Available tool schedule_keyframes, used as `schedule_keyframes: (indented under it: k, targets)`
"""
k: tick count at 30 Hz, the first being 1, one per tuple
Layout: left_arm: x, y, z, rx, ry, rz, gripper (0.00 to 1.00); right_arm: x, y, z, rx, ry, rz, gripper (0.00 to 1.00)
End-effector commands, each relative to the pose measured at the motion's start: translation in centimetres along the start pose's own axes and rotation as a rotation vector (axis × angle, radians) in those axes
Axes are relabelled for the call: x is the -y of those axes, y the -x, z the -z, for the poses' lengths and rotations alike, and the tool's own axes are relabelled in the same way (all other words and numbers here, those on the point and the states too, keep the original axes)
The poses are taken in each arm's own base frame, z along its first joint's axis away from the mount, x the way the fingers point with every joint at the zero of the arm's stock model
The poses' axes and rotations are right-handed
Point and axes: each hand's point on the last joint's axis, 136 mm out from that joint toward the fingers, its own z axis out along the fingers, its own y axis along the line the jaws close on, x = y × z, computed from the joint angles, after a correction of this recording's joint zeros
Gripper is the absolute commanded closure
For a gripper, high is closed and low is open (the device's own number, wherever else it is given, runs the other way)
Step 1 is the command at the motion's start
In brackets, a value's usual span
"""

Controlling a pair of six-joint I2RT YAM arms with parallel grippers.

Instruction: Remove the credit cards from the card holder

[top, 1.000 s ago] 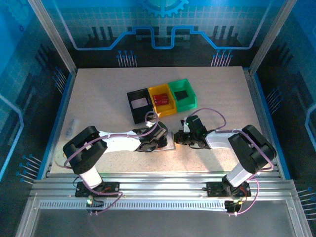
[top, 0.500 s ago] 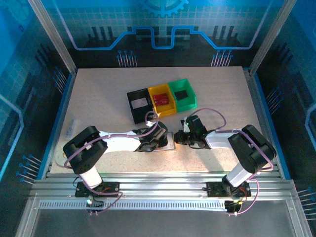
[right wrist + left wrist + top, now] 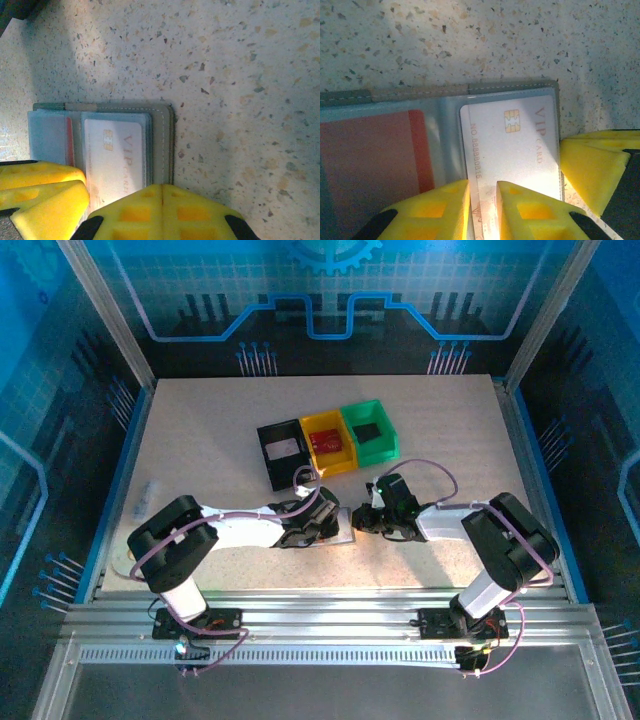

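The grey card holder (image 3: 420, 92) lies open on the table. A whitish VIP credit card (image 3: 520, 145) sits in its right sleeve and a reddish one (image 3: 370, 165) in the left sleeve. My left gripper (image 3: 482, 186) stands over the white card's near left edge, its yellow fingers a narrow gap apart, and the card's face shows between them. My right gripper (image 3: 162, 189) is shut, fingers pressed together, its tip resting on the near right edge of the card holder (image 3: 161, 140). From above, both grippers (image 3: 335, 523) (image 3: 360, 521) meet at the holder (image 3: 343, 537).
Three small bins stand in a row behind the holder: black (image 3: 283, 452), yellow (image 3: 328, 442) and green (image 3: 370, 432). A small pale object (image 3: 146, 498) lies near the table's left edge. The speckled tabletop (image 3: 450, 430) is bordered by aluminium rails.
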Motion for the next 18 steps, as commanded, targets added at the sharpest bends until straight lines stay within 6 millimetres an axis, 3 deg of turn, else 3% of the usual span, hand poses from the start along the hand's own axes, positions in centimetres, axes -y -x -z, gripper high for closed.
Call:
schedule_keyframes:
  k: [1, 8, 11, 18]
  targets:
    - [-0.70, 0.07, 0.15, 0.018, 0.031, 0.002, 0.79, 4.87, -6.66, -0.72, -0.200, -0.174, -0.068, 1.00]
    - [-0.38, 0.42, 0.09, 0.032, 0.021, -0.004, 0.79, 4.96, -6.76, -0.62, -0.203, -0.180, -0.065, 1.00]
    - [-0.31, 0.32, -0.09, 0.033, 0.009, 0.002, 0.85, 4.98, -6.78, -0.72, -0.204, -0.179, -0.066, 1.00]
    - [0.13, 0.99, 0.83, 0.071, -0.024, 0.006, 0.89, 5.01, -6.98, -0.86, -0.209, -0.177, -0.069, 1.00]
